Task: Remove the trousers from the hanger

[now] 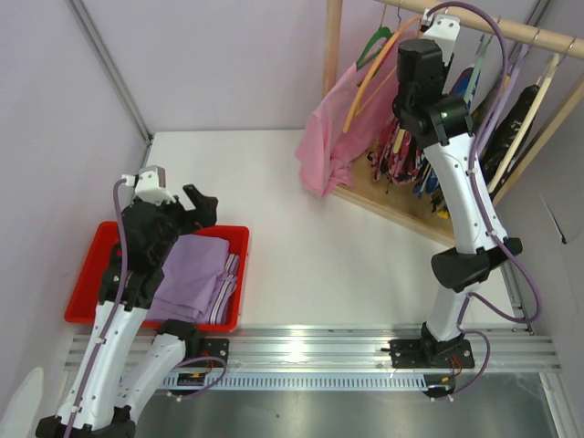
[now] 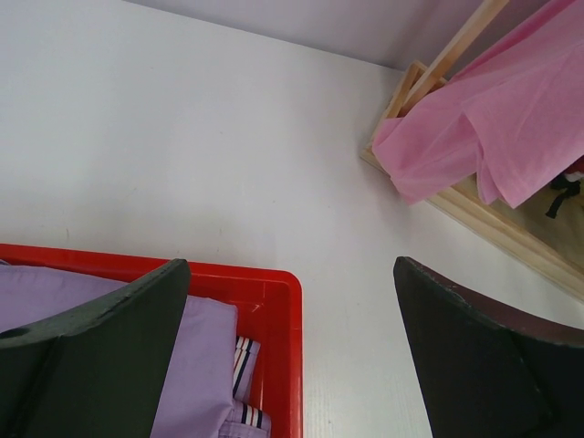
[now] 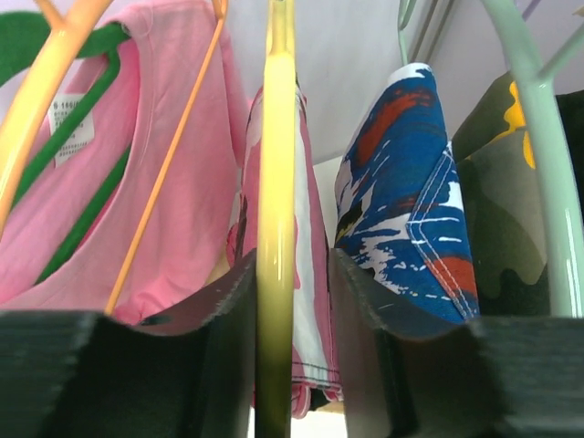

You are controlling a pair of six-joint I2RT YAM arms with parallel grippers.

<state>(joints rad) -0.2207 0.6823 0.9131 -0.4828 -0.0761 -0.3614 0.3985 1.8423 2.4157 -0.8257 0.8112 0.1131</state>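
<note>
**Q:** Which surface do we log as the carrier?

**A:** We log the white table [image 1: 301, 228], flat and matte.

**Q:** What do we list as resting directly on it?

**A:** Two items. A red tray [image 1: 84, 294] sits at the near left and holds folded lilac cloth [image 1: 192, 269]. The wooden base [image 1: 388, 208] of a clothes rack sits at the far right, angled to the table edges. Tray and base are well apart. A metal rail [image 1: 310, 351] runs along the near edge.

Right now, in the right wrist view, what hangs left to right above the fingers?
In order: plain pink garment → yellow hanger → blue patterned garment → pale green hanger.
</note>
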